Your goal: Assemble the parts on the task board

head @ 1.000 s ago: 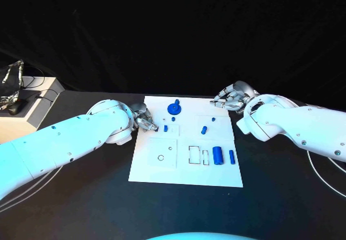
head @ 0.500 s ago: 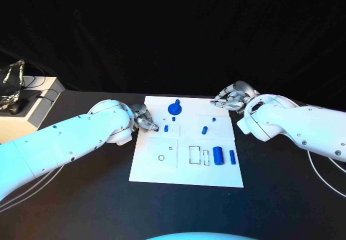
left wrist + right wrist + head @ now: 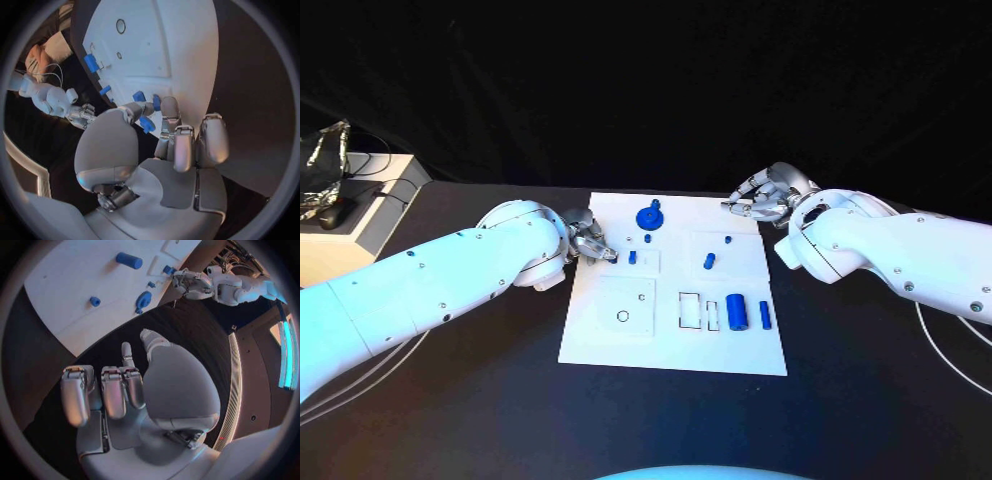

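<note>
A: Where are the hands?

B: The left hand (image 3: 586,240) sits at the left edge of the white task board (image 3: 610,340), toward its far end. In its wrist view the fingers (image 3: 164,115) curl beside a small blue part (image 3: 147,124); it looks pinched between fingertip and thumb, though I cannot tell for sure. The right hand (image 3: 764,197) hovers off the board's far right corner over the black bench (image 3: 473,400), fingers curled loosely with nothing in them.

A: Why there?

B: My guess is the left is working one piece into a seat near that edge while the right waits clear of it.

A: And the other pieces?

B: A round blue knob (image 3: 649,215) stands near the far edge, a short peg (image 3: 708,261) mid-board, and a thick cylinder (image 3: 736,311) with a thin rod (image 3: 764,314) beside it lie near the right edge, next to outlined slots.

A: Any writing?

B: None I can read.
</note>
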Motion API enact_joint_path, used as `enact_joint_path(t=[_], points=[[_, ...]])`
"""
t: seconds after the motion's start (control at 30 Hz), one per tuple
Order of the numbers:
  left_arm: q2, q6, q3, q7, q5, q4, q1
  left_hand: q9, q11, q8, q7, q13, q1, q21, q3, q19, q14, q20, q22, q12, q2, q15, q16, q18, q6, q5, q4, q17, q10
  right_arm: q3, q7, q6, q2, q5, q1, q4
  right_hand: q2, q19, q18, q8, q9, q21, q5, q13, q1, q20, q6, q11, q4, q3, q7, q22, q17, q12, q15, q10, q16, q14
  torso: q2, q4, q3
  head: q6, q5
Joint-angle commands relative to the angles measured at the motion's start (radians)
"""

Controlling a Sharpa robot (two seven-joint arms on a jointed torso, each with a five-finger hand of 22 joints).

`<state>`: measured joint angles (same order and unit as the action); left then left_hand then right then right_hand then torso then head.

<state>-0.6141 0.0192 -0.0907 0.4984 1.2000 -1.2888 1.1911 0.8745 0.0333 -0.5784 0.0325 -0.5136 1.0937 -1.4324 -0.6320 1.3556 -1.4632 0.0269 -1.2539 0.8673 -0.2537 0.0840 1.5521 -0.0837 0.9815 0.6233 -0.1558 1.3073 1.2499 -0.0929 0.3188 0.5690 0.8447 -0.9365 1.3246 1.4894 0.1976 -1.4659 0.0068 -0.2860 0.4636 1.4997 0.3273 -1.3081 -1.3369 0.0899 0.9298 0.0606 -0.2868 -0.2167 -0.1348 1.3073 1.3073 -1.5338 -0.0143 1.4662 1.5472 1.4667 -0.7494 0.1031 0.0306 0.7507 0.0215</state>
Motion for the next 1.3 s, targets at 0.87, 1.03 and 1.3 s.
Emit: enact_joint_path(t=[0.87,1.03,1.3], points=[[0.015,-0.014,0.005,-0.005,-0.021,-0.008,-0.011,-0.018,0.006,0.032,-0.005,-0.013,-0.026,0.009,0.081,0.0,-0.094,-0.004,-0.001,-0.001,-0.017,0.007,0.001,0.012,0.025,-0.001,-0.05,0.214,0.0,0.0,-0.008,-0.008,-0.003,-0.013,0.0,-0.003,-0.005,-0.069,0.013,-0.006,0.003,-0.007,0.005,-0.23,0.005,-0.005,-0.009,-0.008,-0.001,0.006,0.002,0.208,0.178,0.001,-0.005,0.07,-0.003,0.084,-0.001,0.0003,0.0008,0.001,0.001],[0.014,-0.015,0.005,-0.005,-0.019,-0.01,-0.011,-0.019,0.006,0.034,-0.005,-0.016,-0.026,0.009,0.099,0.001,-0.094,-0.004,-0.001,0.0,-0.02,0.007,0.001,0.011,0.028,-0.001,-0.064,0.215,0.001,0.0,-0.008,-0.008,-0.003,-0.013,0.0,-0.004,-0.005,-0.069,0.013,-0.006,0.003,-0.007,0.005,-0.23,0.005,-0.005,-0.009,-0.008,-0.001,0.006,0.002,0.208,0.178,0.001,-0.005,0.07,-0.003,0.084,0.0,0.0003,0.0004,0.001,0.001],[0.013,-0.019,0.004,-0.002,-0.015,-0.01,-0.011,-0.019,0.006,0.037,-0.005,-0.018,-0.024,0.01,0.122,0.001,-0.094,-0.004,0.0,0.001,-0.024,0.007,0.0,0.011,0.03,-0.002,-0.079,0.214,0.001,0.0,-0.008,-0.008,-0.004,-0.013,-0.001,-0.004,-0.005,-0.069,0.013,-0.006,0.003,-0.007,0.005,-0.23,0.005,-0.005,-0.009,-0.008,-0.001,0.006,0.002,0.208,0.178,0.001,-0.005,0.07,-0.003,0.084,0.0,-0.0002,0.0007,0.0,0.001]])
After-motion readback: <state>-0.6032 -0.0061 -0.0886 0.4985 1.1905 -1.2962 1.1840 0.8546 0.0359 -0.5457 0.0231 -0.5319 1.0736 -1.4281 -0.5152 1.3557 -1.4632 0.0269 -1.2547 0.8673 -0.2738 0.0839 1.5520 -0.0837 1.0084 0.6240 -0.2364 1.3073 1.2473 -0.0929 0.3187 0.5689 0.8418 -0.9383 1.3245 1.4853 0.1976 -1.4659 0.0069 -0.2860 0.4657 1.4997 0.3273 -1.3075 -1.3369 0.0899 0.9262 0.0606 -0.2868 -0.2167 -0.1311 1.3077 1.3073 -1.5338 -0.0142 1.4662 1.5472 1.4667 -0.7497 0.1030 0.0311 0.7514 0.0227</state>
